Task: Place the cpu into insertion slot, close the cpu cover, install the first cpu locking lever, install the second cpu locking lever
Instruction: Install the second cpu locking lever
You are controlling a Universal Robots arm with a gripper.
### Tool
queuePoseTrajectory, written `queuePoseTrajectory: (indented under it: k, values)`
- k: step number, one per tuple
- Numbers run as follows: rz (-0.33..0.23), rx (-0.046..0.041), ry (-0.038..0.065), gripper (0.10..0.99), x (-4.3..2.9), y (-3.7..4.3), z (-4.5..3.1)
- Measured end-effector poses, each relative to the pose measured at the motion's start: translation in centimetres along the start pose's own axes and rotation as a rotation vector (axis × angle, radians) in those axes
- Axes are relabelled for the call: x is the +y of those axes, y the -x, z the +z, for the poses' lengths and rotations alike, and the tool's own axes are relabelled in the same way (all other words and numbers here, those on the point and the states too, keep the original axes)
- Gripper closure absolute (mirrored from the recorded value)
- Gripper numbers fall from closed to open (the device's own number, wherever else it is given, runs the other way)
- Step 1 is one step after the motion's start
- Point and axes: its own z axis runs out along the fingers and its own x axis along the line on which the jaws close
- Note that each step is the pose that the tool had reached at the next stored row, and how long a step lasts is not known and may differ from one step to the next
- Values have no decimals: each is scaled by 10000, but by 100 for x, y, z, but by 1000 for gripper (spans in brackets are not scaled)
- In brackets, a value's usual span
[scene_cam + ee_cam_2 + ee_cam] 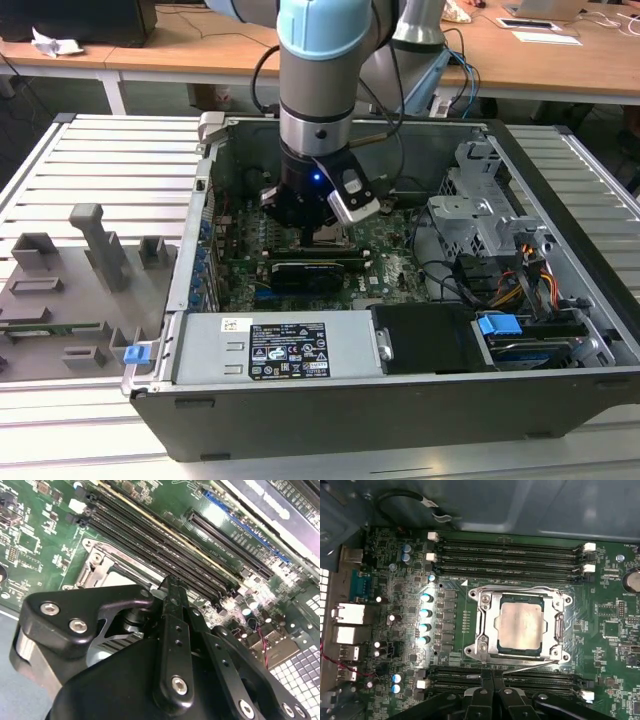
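The gripper (492, 692) hangs with fingers pressed together, holding nothing, just short of the cpu cover (485, 625), which lies shut over the cpu (521, 626) straight ahead.

The black pincer (172, 587) hangs close over the green board (45, 535), its fingers pressed together. Just beyond its tip lies the metal-rimmed slot (100, 570). Long black memory slots (150, 540) run diagonally beside it.
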Motion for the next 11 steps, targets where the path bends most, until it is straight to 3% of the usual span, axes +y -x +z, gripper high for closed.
queuePoseTrajectory:
  k: [11]
  values:
    - [0,-1,37,980,-5,-32,75]
